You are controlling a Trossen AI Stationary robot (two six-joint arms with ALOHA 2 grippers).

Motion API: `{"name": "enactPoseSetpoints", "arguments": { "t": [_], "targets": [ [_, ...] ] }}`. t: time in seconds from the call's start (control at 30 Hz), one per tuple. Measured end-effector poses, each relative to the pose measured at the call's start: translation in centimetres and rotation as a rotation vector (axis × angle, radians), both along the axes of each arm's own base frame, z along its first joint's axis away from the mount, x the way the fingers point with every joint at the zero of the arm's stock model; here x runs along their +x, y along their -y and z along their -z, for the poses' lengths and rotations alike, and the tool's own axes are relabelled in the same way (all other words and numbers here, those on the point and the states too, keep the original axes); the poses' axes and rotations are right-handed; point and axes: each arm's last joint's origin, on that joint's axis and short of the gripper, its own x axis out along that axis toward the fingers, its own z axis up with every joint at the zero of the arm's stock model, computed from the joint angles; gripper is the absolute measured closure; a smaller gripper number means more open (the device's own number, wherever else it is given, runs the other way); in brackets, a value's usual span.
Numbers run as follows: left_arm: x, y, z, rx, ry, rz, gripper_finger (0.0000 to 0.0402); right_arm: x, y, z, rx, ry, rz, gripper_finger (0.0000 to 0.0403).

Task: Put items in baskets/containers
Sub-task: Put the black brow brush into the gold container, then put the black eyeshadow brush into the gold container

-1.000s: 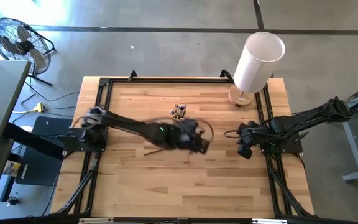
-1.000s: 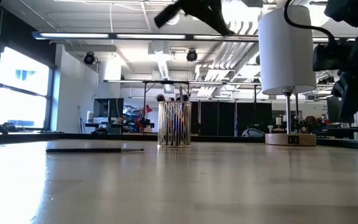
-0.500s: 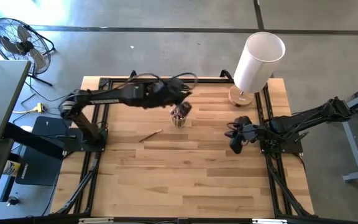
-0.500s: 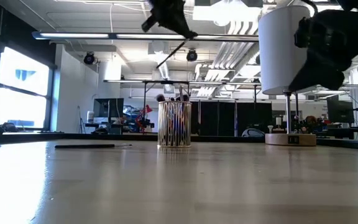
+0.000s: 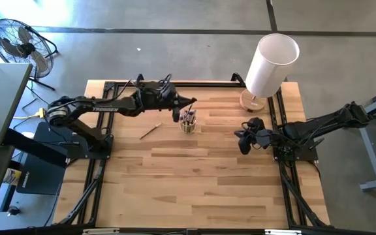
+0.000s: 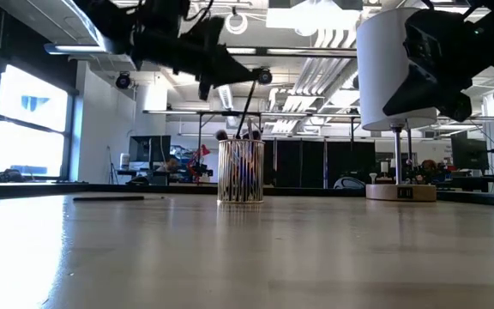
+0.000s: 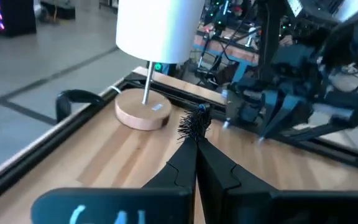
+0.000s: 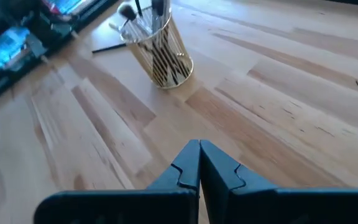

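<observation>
The transparent yellowish cup (image 5: 188, 123) (image 6: 241, 172) (image 8: 165, 51) stands on the table's far middle with several brushes upright in it. My left gripper (image 5: 188, 104) (image 6: 249, 75) (image 7: 196, 144) hovers just above the cup, shut on a dark brush (image 6: 246, 110). Another brush (image 5: 150, 131) (image 6: 114, 198) lies flat on the wood left of the cup. My right gripper (image 5: 243, 141) (image 8: 199, 150) hangs shut above the table, right of the cup, touching nothing. My left gripper pinches the brush near its dark bristle end (image 7: 195, 122), which sticks out just past the fingertips. The fingers come from the table's left, slanting down. The handle (image 6: 243, 120) hangs tilted below them, lifted clear of the table, its lower end level with the tips of the brushes in the cup.
A big white cylinder (image 5: 271, 62) (image 6: 393, 73) on a round wooden base (image 7: 143, 113) stands at the far right corner. Black rails (image 5: 103, 111) frame the table's left, right and far sides. Bare wood (image 5: 194, 183) fills the near half.
My left gripper has swung from the table's middle up and toward the far edge, carrying the brush, and now stands over the cup with the handle pointing down at it. My right gripper has drifted slightly left. The brush on the table has slid a little toward the far left.
</observation>
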Motion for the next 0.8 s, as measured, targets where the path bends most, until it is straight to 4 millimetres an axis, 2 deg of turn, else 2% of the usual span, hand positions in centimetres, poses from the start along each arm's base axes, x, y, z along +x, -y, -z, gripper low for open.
{"name": "enactPoseSetpoints", "arguments": {
  "t": [0.13,0.23,0.43,0.57,0.8],
  "targets": [
    [-0.3,0.1,2.6,0.05,-0.047,0.013,0.0401,0.0,0.0,0.0,0.035,0.022,0.028,0.0397],
    [-0.1,0.2,3.4,0.088,-0.066,0.03,0.0401,0.0,0.0,0.0,0.048,0.028,0.035,0.0397],
    [0.3,0.0,5.0,0.048,-0.139,0.037,0.0381,0.0,0.1,-0.1,0.06,0.05,0.08,0.0401],
    [0.2,0.1,5.2,0.034,-0.163,0.056,0.0341,0.0,0.2,-0.1,0.044,0.06,0.111,0.0397],
    [0.2,0.2,5.3,0.021,-0.173,0.089,0.023,0.0,0.2,-0.2,0.028,0.066,0.131,0.0401]
  ]
}}
